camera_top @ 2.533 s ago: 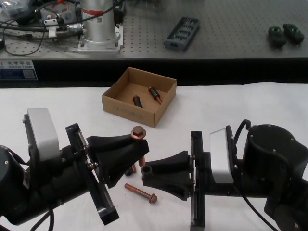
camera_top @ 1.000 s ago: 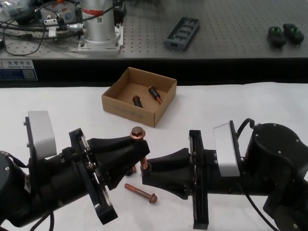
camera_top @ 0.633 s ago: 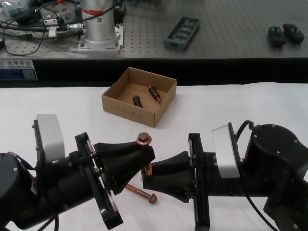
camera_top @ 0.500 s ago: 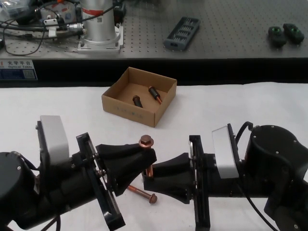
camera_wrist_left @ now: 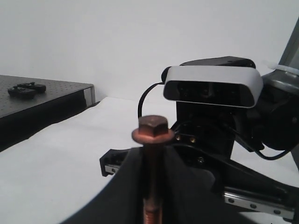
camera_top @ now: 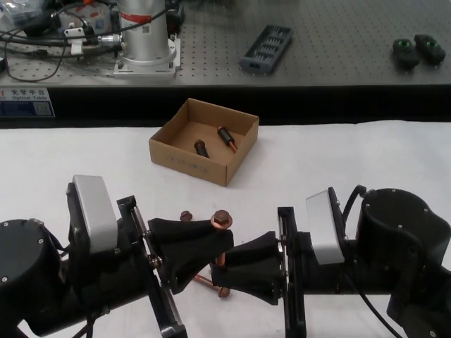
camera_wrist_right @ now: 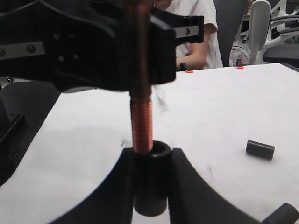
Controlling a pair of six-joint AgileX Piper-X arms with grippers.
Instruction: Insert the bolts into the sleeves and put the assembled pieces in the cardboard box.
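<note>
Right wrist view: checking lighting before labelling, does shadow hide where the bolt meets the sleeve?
Right wrist view: no, the bolt shows its threaded tip plainly at the mouth of the sleeve, only soft shadow on the cloth; left wrist view: bolt head evenly lit against the cloth.

bare cloth [camera_top: 331,151] beside cardboard box [camera_top: 187,160]

the white-covered bench [camera_top: 366,151] carries the cardboard box [camera_top: 187,163], two loose bolts [camera_top: 211,285] and two loose black sleeves [camera_wrist_right: 259,149].
</note>
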